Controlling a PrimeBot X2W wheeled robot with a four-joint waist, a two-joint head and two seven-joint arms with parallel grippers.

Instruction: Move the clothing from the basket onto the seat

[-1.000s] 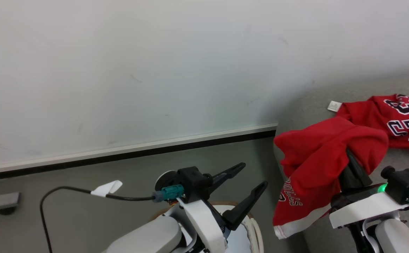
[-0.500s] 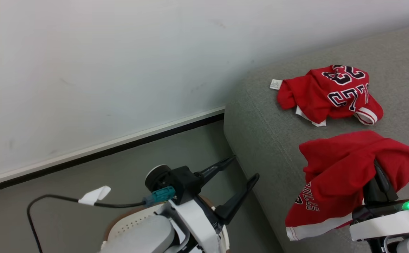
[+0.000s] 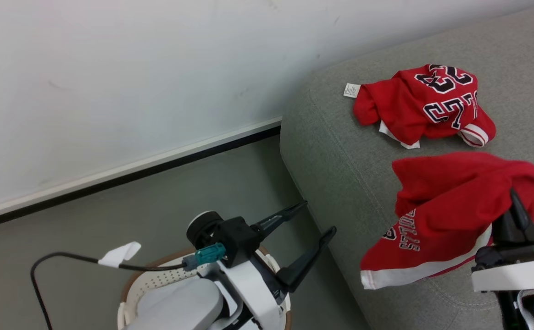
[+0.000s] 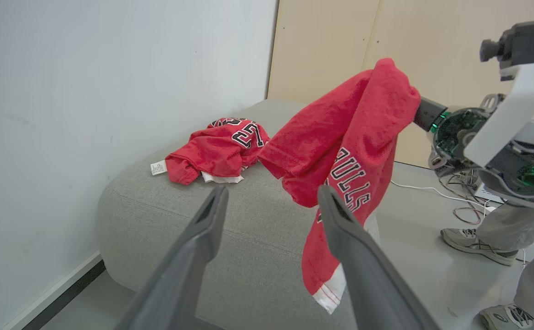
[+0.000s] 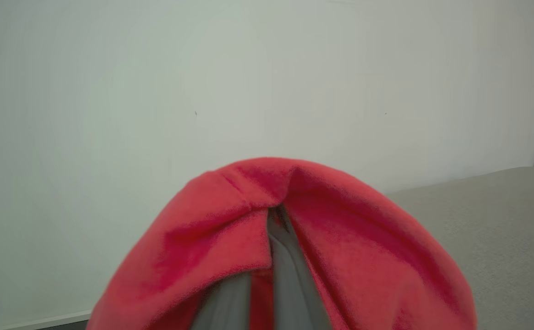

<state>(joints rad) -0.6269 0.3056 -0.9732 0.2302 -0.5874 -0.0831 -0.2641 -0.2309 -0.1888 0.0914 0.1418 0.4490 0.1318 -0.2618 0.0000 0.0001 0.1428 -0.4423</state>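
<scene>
One red jersey [image 3: 425, 107] with black-and-white numbers and a small white tag lies crumpled on the grey seat [image 3: 340, 156]. A second red jersey [image 3: 450, 206] hangs from my right gripper [image 3: 517, 201], which is shut on its fabric above the seat's front part; in the left wrist view this jersey [image 4: 349, 146] dangles beyond the seat's [image 4: 230, 256] near edge. The red cloth [image 5: 290, 229] drapes over both right fingers in the right wrist view. My left gripper [image 3: 315, 217] is open and holds nothing, above the basket [image 3: 157, 282] on the floor at the lower left.
A white wall with a dark skirting strip [image 3: 125, 176] runs behind the seat and floor. A black cable [image 3: 65, 261] loops from my left wrist. A person's shoes [image 4: 473, 243] and loose wires [image 4: 459, 201] lie on the floor beyond the seat.
The head camera has swung right and down, bringing more of the seat and basket into view. My right gripper has carried the hanging jersey from the seat's corner to over its front part.
</scene>
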